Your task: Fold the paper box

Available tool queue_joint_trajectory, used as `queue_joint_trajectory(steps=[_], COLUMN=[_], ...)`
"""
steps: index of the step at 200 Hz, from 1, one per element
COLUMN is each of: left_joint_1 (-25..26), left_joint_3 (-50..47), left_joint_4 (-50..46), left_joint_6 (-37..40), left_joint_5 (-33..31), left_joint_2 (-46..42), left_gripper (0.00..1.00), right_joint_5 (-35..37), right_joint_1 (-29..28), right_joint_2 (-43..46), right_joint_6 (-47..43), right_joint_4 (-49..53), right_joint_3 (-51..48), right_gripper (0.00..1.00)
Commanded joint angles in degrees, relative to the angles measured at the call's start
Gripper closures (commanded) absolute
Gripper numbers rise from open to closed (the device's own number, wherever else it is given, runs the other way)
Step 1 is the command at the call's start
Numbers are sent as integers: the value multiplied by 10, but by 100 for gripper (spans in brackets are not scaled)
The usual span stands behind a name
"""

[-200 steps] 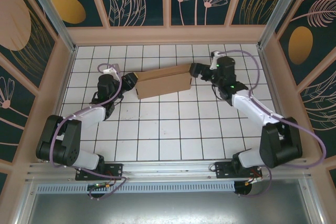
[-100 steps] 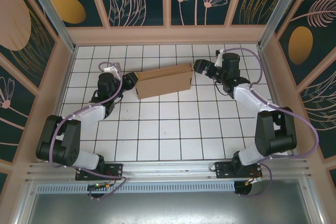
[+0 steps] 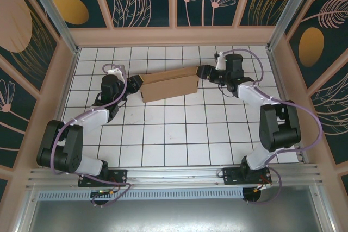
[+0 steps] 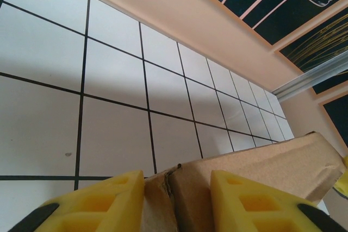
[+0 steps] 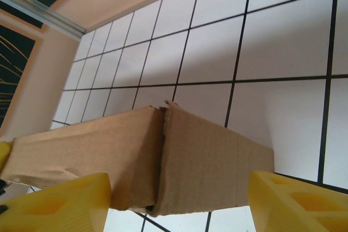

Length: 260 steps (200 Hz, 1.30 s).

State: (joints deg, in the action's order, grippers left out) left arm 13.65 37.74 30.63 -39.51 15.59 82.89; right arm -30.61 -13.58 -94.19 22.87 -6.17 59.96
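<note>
We note bright, even light from above. Soft, faint shadows beside box [image 3: 168, 84] on white surface [image 3: 163, 134]. Overhead view sharp. Wrist views: tiles crisp, closest foreground slightly soft.

The right arm [image 3: 277, 126] folds in tighter than a second ago: its elbow is now farther left and farther from the near edge, and the upper link stands steeper. Its wrist sits farther back on the table, so the forearm runs more level toward the paper box [image 3: 168, 85]. The right gripper [image 3: 202, 72], which was a little off the box's right end half a second ago, is back at that end.
</note>
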Motion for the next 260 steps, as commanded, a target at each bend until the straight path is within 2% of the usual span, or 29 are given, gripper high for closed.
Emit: queue_joint_trajectory(steps=[1,33,51,71,91,123,142,162,225,260], left_joint_1=[-1,0,-1,0,0,3,2,3,3,3], left_joint_3=[-8,-6,1,12,24,48,57,66,59,46], left_joint_4=[-90,-94,-96,-100,-105,-119,-125,-126,-109,-93], left_joint_6=[19,23,27,35,46,64,73,84,70,57], left_joint_5=[-7,-7,-2,0,0,7,10,20,38,39], left_joint_2=[20,23,30,35,40,57,64,71,91,99], left_gripper=[64,65,66,68,69,71,73,75,78,79], right_joint_5=[-12,-26,-45,-64,-74,-88,-78,-75,24,123], right_joint_1=[5,22,21,22,25,26,26,19,-26,-54], right_joint_2=[-29,-45,-44,-15,18,10,-14,-38,-32,-21], right_joint_6=[7,45,48,48,50,65,61,57,41,58], right_joint_4=[-6,-43,-47,-68,-86,-83,-59,-47,-26,-72], right_joint_3=[14,-23,-30,-42,-41,-7,16,29,-15,-73], right_gripper=[38,56,61,60,54,39,39,45,54,54])
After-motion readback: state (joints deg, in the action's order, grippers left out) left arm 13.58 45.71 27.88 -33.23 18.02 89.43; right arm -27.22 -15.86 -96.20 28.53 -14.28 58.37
